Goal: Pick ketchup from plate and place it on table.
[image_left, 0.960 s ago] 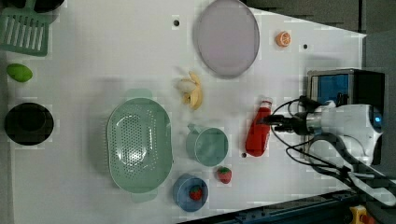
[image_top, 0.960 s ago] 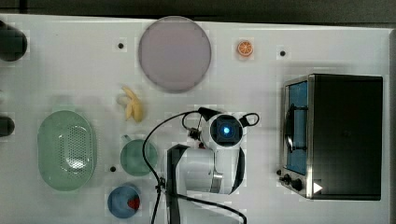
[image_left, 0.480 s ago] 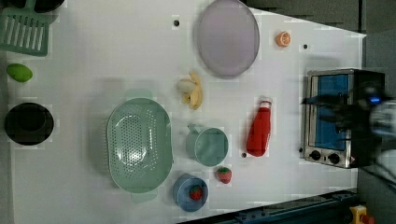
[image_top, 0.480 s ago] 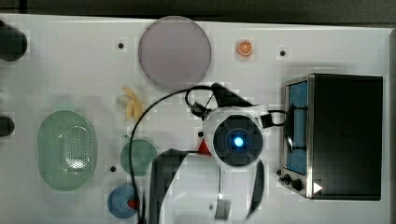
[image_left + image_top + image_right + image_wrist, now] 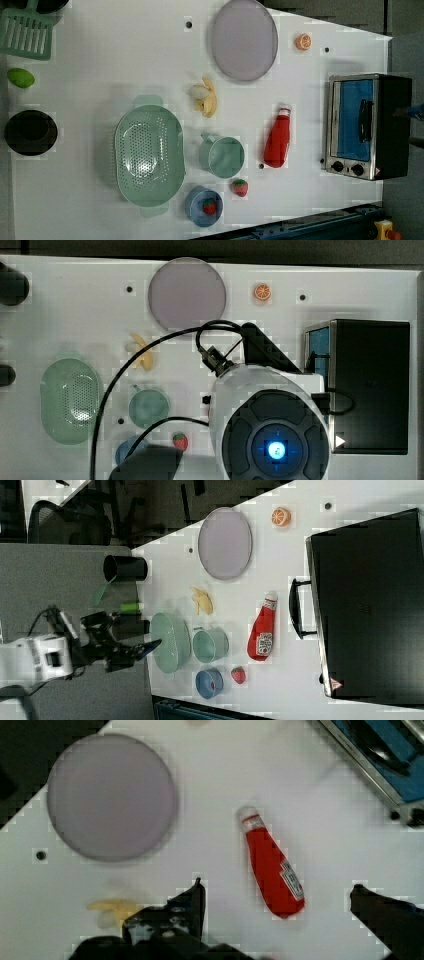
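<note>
White and dotted with a few small dark holes, the table (image 5: 90, 305) fills the top view, with the pale mauve plate (image 5: 187, 294) bare near its far edge and an orange slice (image 5: 262, 291) to the top view's right of it; a peeled banana (image 5: 141, 353), a perforated green basket (image 5: 71, 400), a green cup (image 5: 148, 408) and a strawberry (image 5: 180, 441) lie lower down, a black toaster oven (image 5: 369, 385) stands at the top view's right, and the robot arm's rounded white body (image 5: 270, 425) with its glowing blue light covers the lower middle. Seen from the left view, the ketchup (image 5: 278, 140) lies flat on the table, well apart from the plate (image 5: 243, 40), between the green cup (image 5: 223, 156) and the toaster oven (image 5: 367, 125), its white cap toward the plate; a blue bowl (image 5: 204, 206) holds a second strawberry (image 5: 209, 206), while a lime (image 5: 20, 78), a green spatula (image 5: 26, 34) and a black bowl (image 5: 31, 132) sit at the left view's left. From the right view, the ketchup (image 5: 263, 627) rests beside the oven's handle, and the pincer (image 5: 142, 651) hangs high above the table. Through the wrist view, the ketchup (image 5: 272, 865) lies on bare table beside the plate (image 5: 113, 796), not touching it, and the pincer (image 5: 280, 920) is spread wide, its dark fingers (image 5: 195, 900) empty on either side of the bottle's base.
</note>
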